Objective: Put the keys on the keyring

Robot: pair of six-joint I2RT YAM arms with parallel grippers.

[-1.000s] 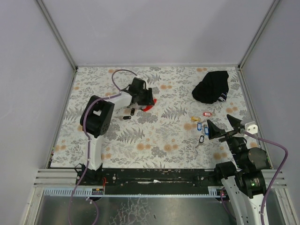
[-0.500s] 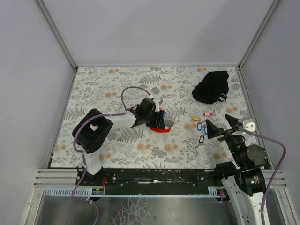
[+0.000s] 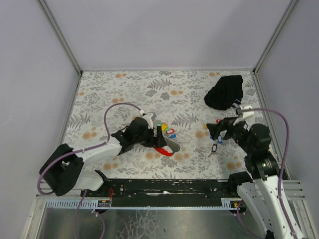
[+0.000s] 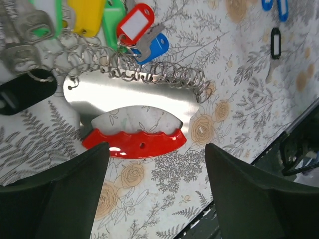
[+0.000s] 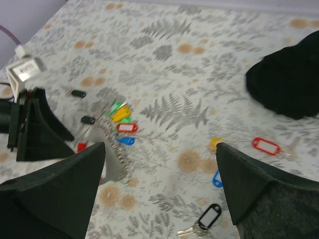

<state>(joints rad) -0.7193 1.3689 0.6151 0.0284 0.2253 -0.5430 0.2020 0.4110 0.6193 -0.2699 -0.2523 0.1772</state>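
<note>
The keyring (image 4: pixel 134 112) is a flat metal piece with a red curved end and a row of wire rings, lying on the table. Red, blue, yellow, green and black tagged keys (image 4: pixel 133 24) hang on it. My left gripper (image 4: pixel 155 167) is open just short of the red end, holding nothing. From above, the keyring (image 3: pixel 163 151) lies by the left gripper (image 3: pixel 165 141). Loose keys with red (image 5: pixel 266 145), yellow (image 5: pixel 215 143), blue (image 5: pixel 217 178) and black (image 5: pixel 209 216) tags lie under my open right gripper (image 5: pixel 160 149). The top view shows the right gripper (image 3: pixel 222 131) over them.
A black cloth bundle (image 3: pixel 225 92) lies at the back right. One more black tag lies left of the keyring (image 5: pixel 113 162). The left arm's cable loops over the table's left half. A metal rail runs along the near edge.
The left arm swung from the back centre toward the near middle with the keyring, then opened its jaws and left it on the table. The right gripper moved left and down over the loose keys.
</note>
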